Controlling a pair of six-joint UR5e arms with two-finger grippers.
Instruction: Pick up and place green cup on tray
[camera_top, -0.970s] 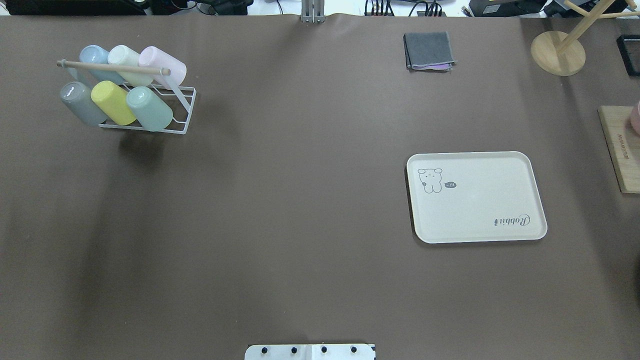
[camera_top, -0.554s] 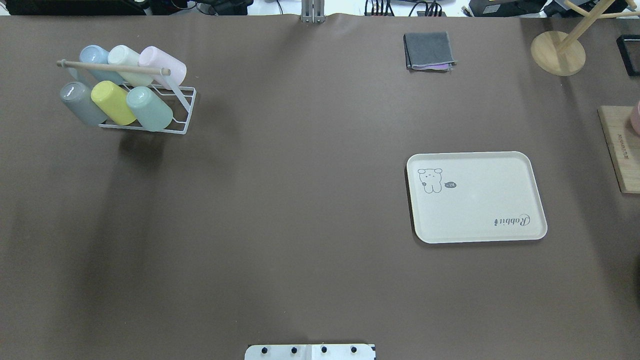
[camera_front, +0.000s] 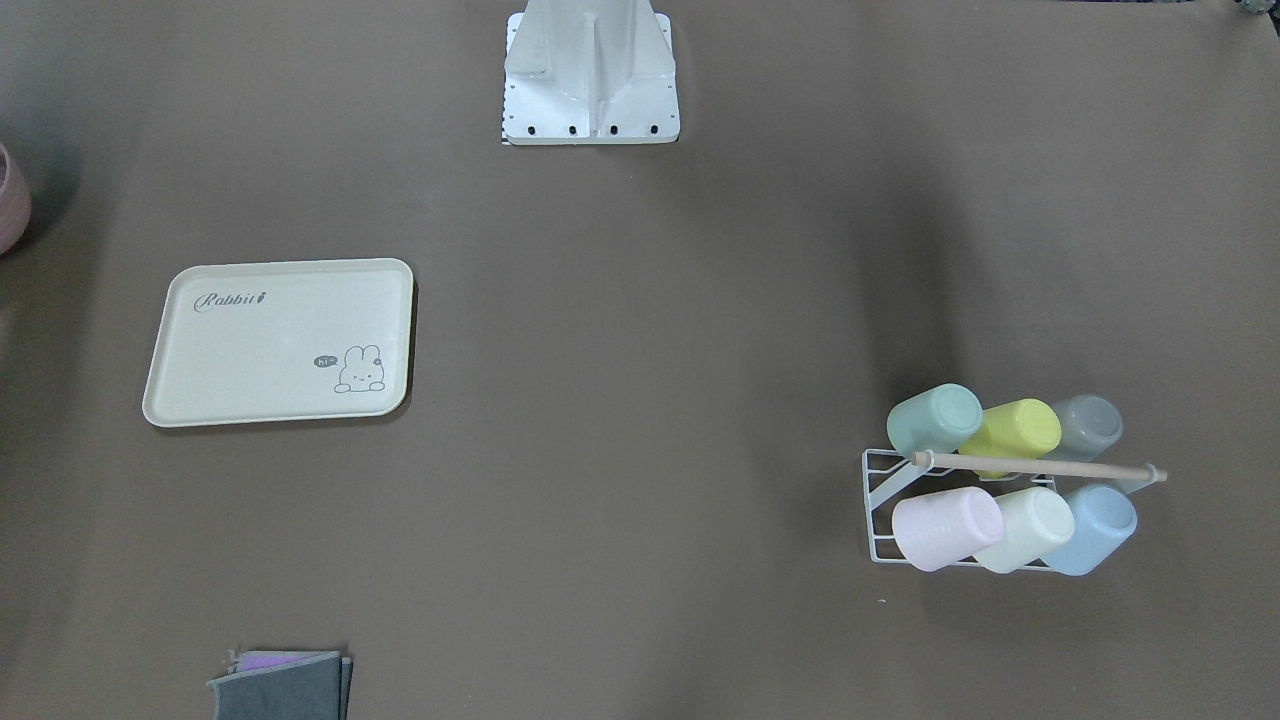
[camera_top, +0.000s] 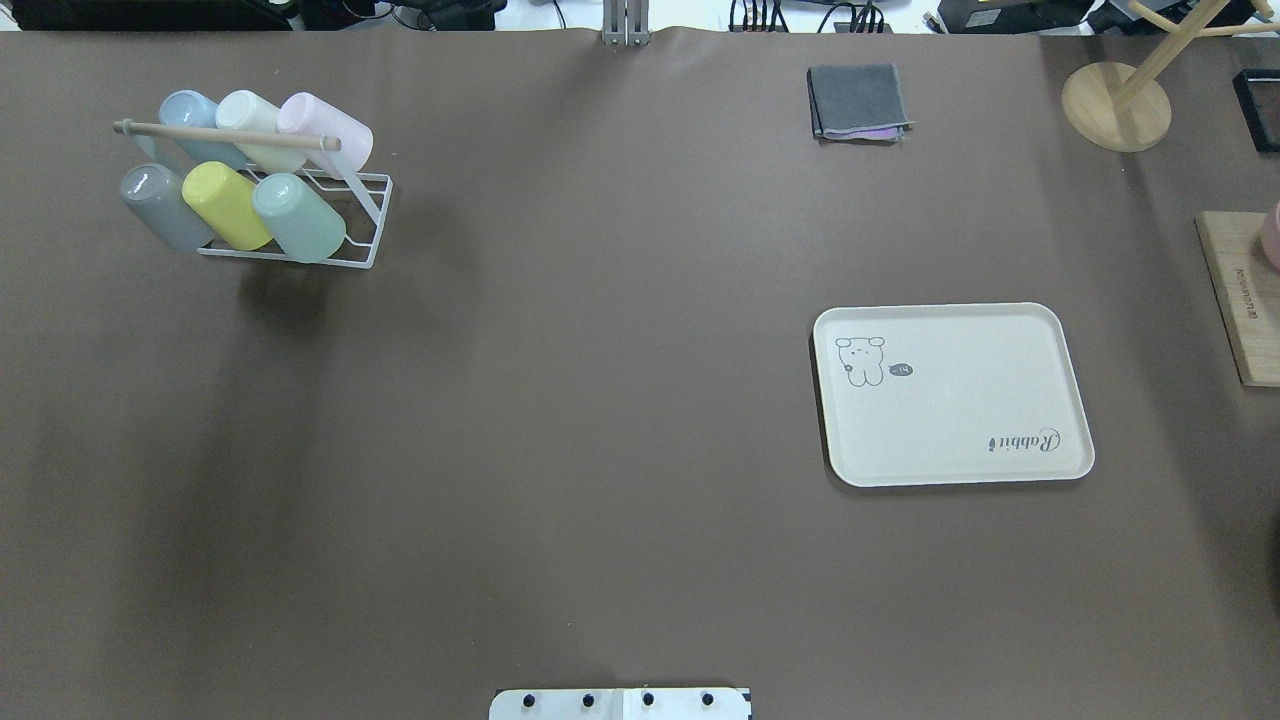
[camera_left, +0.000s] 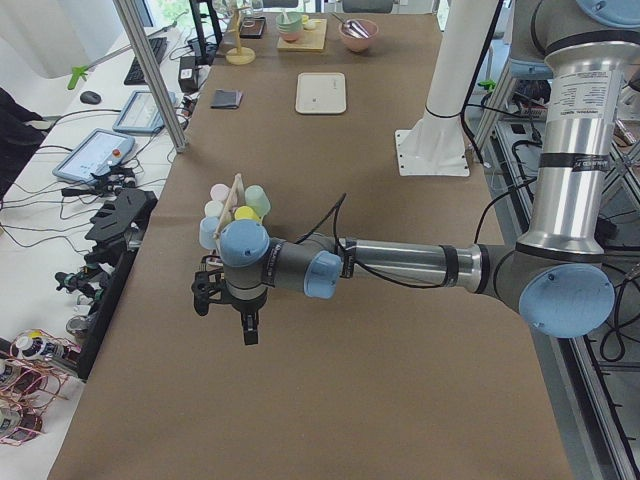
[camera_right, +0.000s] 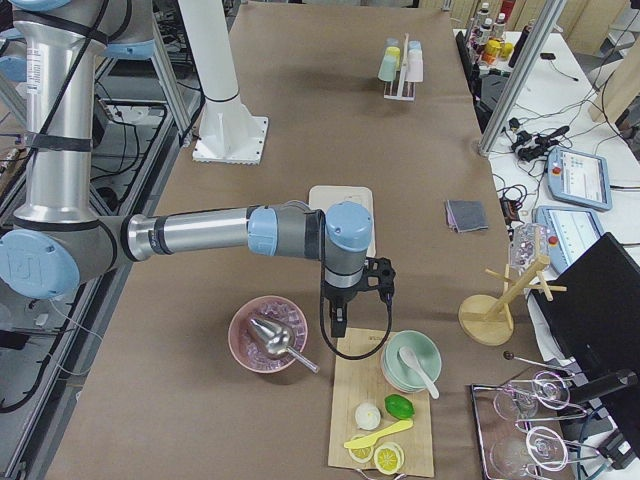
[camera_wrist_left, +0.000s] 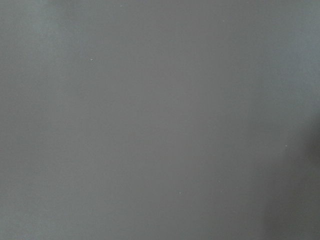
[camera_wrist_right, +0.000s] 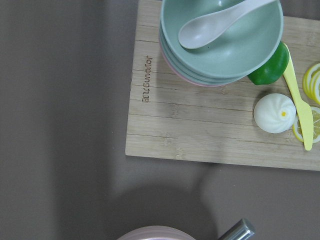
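Note:
The green cup (camera_top: 298, 216) lies tilted at the right end of the near row of a white wire rack (camera_top: 368, 222), at the far left of the table. It also shows in the front view (camera_front: 935, 420). The tray (camera_top: 960, 410) lies bare on the right side. Neither gripper shows in the overhead or front view. In the left side view my left gripper (camera_left: 228, 310) hangs over bare table, short of the rack. In the right side view my right gripper (camera_right: 358, 300) hangs near a wooden board (camera_right: 375, 400), past the tray (camera_right: 325, 194). I cannot tell whether either is open or shut.
The rack also holds yellow (camera_top: 227, 205), grey (camera_top: 160, 207), blue (camera_top: 192, 113), cream (camera_top: 250, 113) and pink (camera_top: 325, 125) cups under a wooden bar. A folded grey cloth (camera_top: 858, 102) and a wooden stand (camera_top: 1115, 105) sit at the back right. Green bowls (camera_wrist_right: 222, 37) stand on the board.

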